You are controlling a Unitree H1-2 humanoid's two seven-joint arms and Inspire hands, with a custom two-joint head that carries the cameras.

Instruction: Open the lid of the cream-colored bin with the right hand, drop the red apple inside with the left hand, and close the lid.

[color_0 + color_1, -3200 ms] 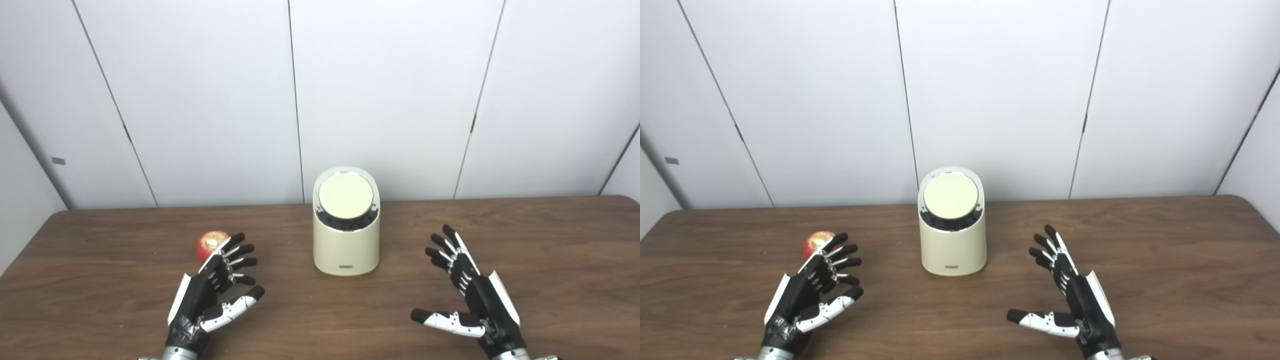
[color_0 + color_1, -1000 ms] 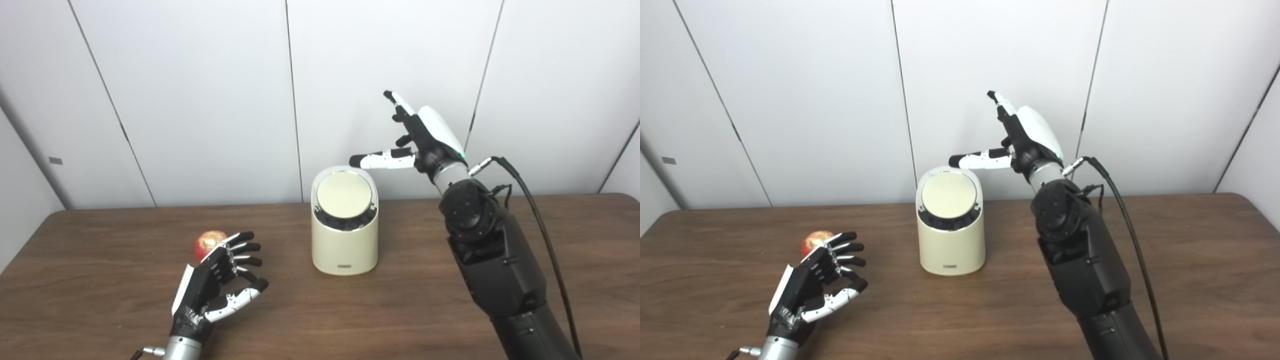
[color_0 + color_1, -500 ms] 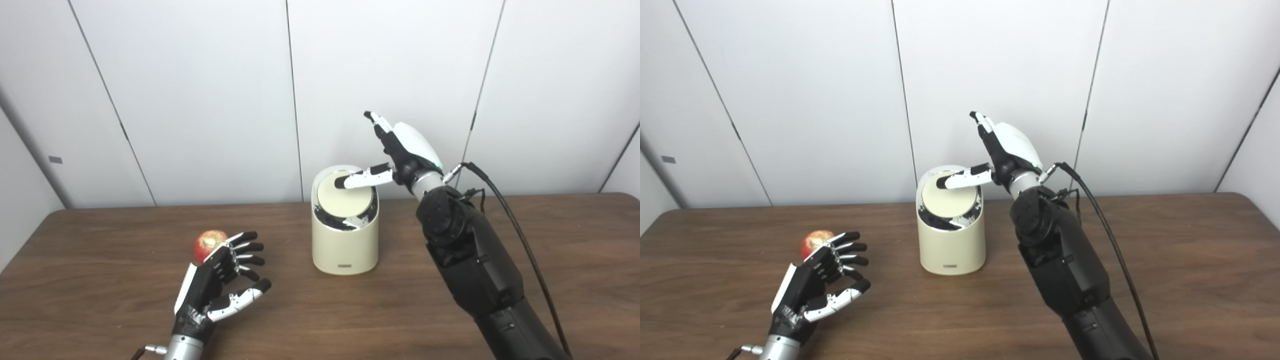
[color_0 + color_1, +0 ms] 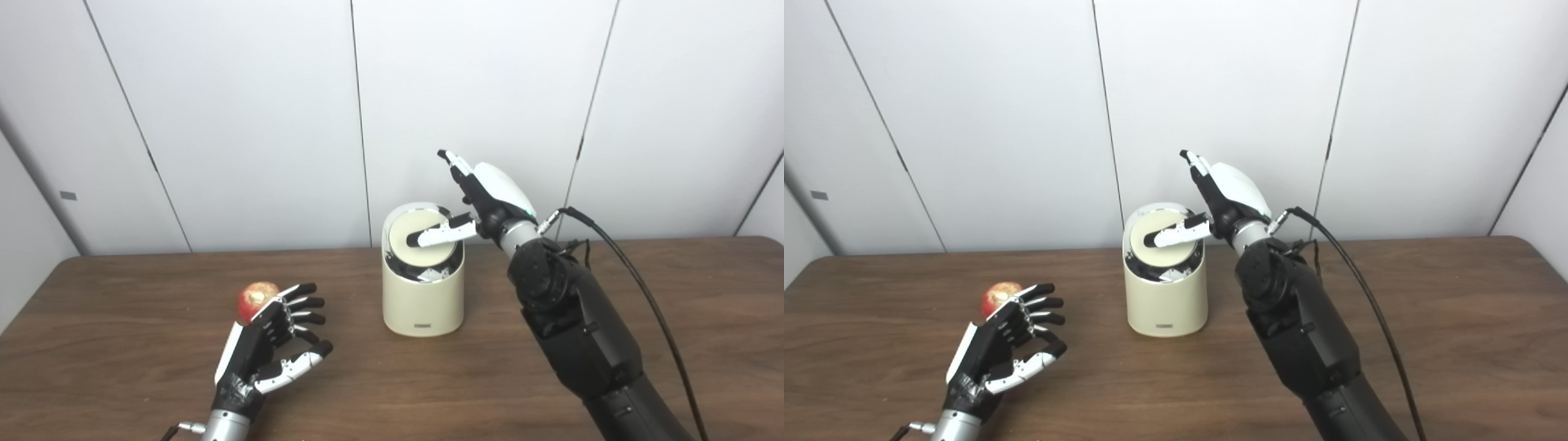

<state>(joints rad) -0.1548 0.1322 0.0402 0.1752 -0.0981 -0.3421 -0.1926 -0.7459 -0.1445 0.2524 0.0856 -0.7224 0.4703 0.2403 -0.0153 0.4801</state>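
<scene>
Thumb down on the lid, that is what I read from my right robot hand (image 4: 484, 199): it hangs over the cream-colored bin (image 4: 422, 300), thumb laid across the round lid (image 4: 422, 242), the other fingers (image 4: 456, 168) lifted and pointing up and away toward the wall. It holds nothing, fingers spread, with only the thumb on the disc. The lid looks still closed, and I can see a dark glossy rim with a pale reflection under its near edge.

The bin stands upright near the middle of the counter (image 4: 704, 294), toward the back edge. A black cable (image 4: 1353, 263) trails from the wrist down along the right forearm.

My left robot hand (image 4: 269, 343) sits low over the counter on the left, palm turned inward, fingers spread and slightly curled, gripping nothing. The red apple (image 4: 257, 298) rests on the counter just behind its fingertips; from both head views I cannot say whether they touch it. Apple and bin are well apart.
</scene>
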